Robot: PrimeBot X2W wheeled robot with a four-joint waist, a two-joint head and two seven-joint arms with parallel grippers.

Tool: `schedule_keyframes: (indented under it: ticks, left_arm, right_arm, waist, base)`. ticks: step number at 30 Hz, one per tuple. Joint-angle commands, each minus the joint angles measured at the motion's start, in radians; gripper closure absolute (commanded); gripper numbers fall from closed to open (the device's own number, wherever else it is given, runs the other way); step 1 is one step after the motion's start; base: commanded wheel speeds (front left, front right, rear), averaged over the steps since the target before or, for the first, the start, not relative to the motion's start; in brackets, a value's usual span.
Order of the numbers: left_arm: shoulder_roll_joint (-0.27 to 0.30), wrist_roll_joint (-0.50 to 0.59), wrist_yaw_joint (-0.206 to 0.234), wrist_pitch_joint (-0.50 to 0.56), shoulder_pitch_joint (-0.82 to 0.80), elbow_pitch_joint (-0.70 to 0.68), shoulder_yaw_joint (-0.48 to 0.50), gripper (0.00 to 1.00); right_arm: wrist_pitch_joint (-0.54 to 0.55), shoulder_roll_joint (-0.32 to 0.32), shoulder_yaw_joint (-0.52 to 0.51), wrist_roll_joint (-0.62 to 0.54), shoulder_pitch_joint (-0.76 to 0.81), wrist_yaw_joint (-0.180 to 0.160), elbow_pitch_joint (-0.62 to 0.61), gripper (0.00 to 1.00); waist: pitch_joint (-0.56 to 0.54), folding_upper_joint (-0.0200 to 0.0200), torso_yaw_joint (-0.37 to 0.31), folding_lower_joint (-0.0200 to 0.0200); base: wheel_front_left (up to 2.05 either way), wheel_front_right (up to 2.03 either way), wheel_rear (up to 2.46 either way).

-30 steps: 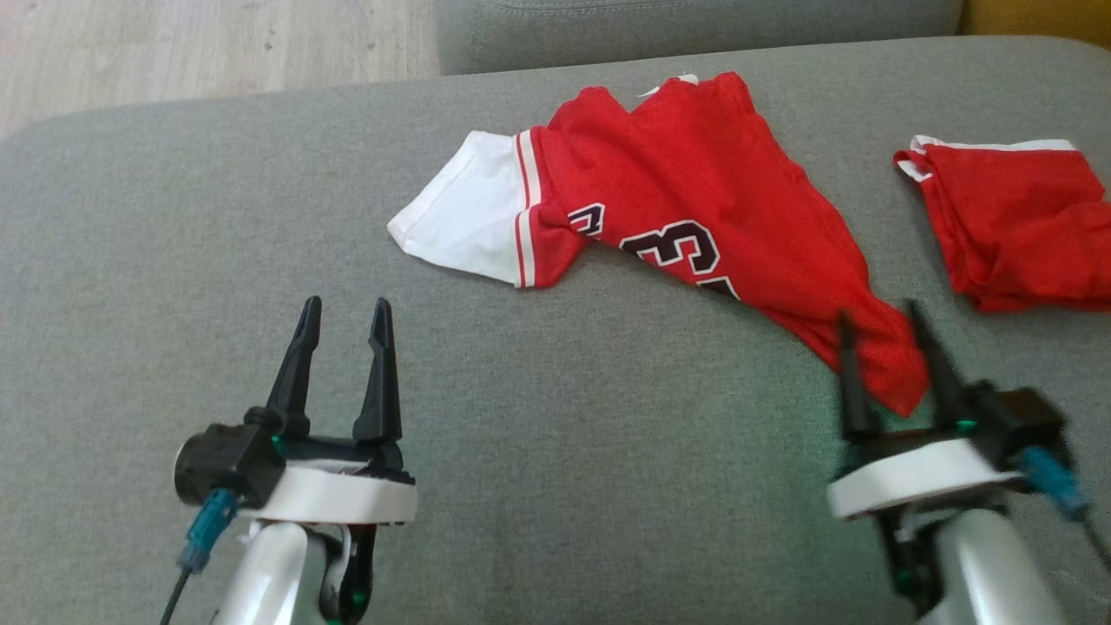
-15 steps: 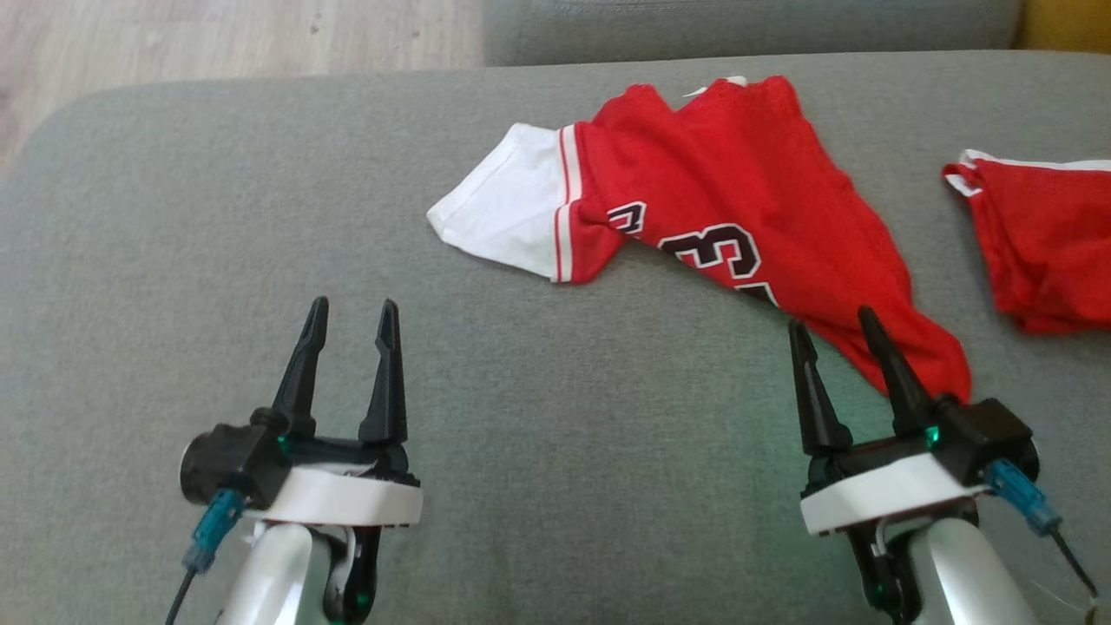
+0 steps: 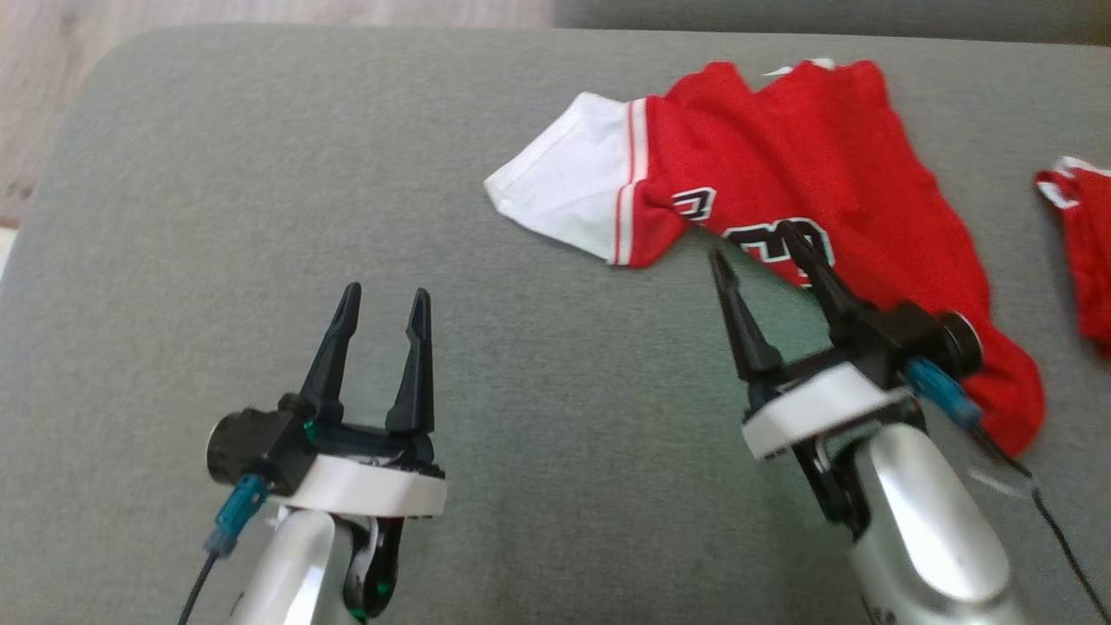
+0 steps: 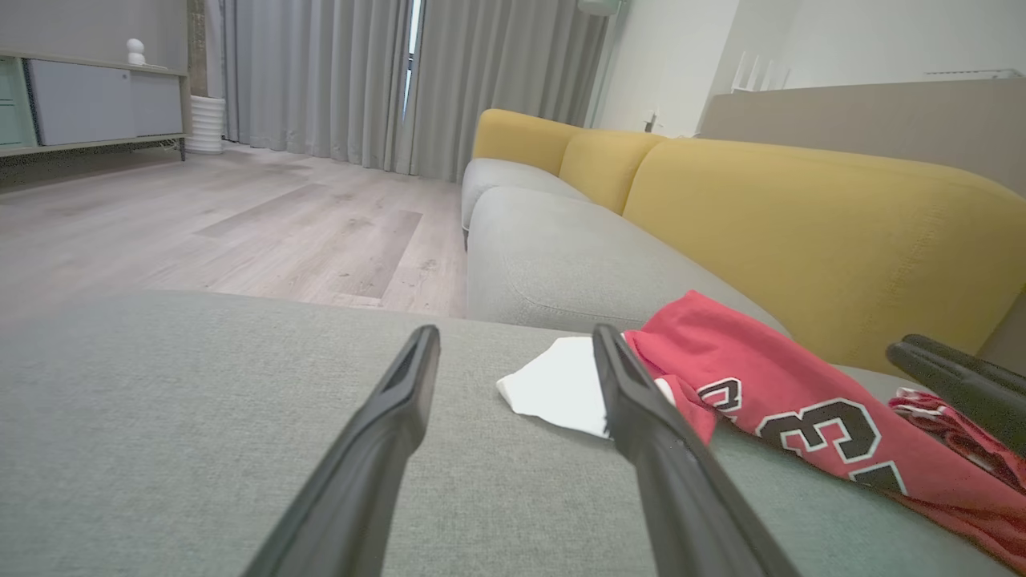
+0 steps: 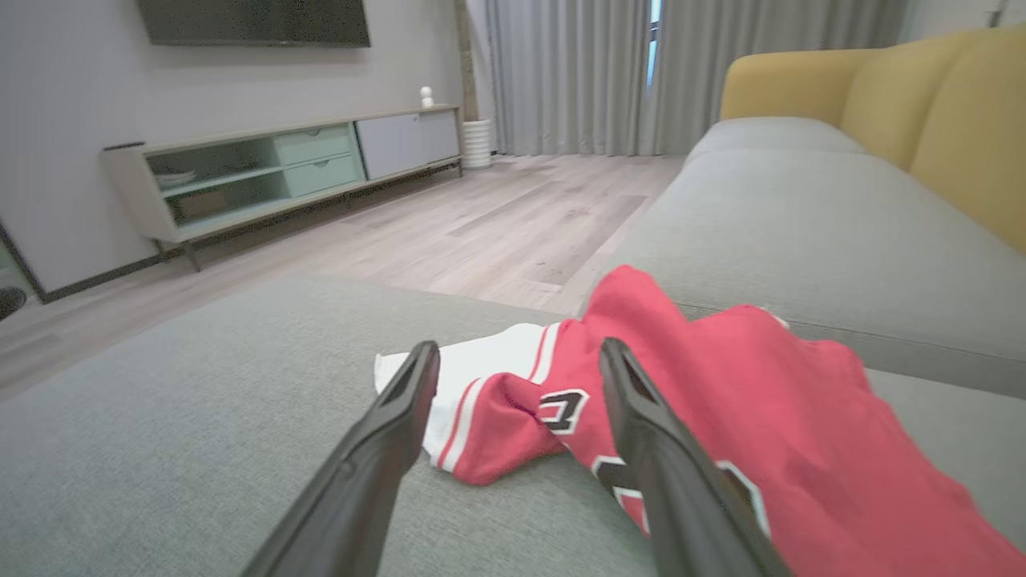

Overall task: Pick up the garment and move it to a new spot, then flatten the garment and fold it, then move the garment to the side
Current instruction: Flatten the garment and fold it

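Left tool (image 3: 386, 291) and right tool (image 3: 751, 240) stood spread, empty, over the grey sofa seat (image 3: 260, 217). One red-and-white jersey (image 3: 807, 165) lay by the right tool, a second red garment (image 3: 1081, 252) near it; wood floor (image 4: 240, 224) beyond.

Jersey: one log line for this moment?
left gripper: open, off jersey | right gripper: open, at jersey edge | jersey: rumpled on sofa, unheld
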Motion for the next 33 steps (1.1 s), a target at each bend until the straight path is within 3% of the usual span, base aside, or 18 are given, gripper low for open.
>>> schedule_keyframes:
  ticks: [1,15,25,26,27,33]
  left_arm:
    - [0.003,-0.010,0.003,-0.006,-0.044,-0.027,0.024,0.00]
    - [0.003,-0.067,0.031,-0.006,-0.076,-0.023,-0.051,0.00]
    - [0.003,-0.087,0.045,-0.006,-0.093,-0.027,-0.079,0.00]
    - [0.003,-0.089,0.047,-0.006,-0.094,-0.027,-0.082,0.00]
    - [0.003,-0.090,0.048,-0.006,-0.095,-0.027,-0.084,0.00]
    - [0.003,-0.080,0.049,-0.006,-0.088,-0.016,-0.078,0.00]
  right_arm:
    - [0.008,-0.002,0.035,-0.013,-0.055,-0.001,-0.011,0.00]
    - [0.192,-0.059,0.117,0.010,-0.342,-0.001,0.385,0.00]
    - [0.176,-0.089,0.203,-0.076,-0.464,-0.001,0.625,0.00]
    - [0.170,-0.084,0.204,-0.083,-0.471,-0.001,0.645,0.64]
    - [0.158,-0.079,0.205,-0.087,-0.479,-0.001,0.661,1.00]
    - [0.040,-0.034,0.176,-0.081,-0.499,-0.001,0.701,1.00]
  waist:
    - [0.012,0.0000,0.023,-0.0001]
    - [0.071,0.0000,0.157,-0.0001]
    - [0.090,0.0000,0.183,-0.0001]
    - [0.090,0.0000,0.183,-0.0001]
    - [0.090,0.0000,0.183,-0.0001]
    - [0.064,0.0000,0.163,-0.0001]
  base:
    - [0.00,0.00,0.00]
    - [0.00,0.00,0.00]
    - [0.00,0.00,0.00]
    - [0.00,0.00,0.00]
    - [0.00,0.00,0.00]
    - [0.00,0.00,0.00]
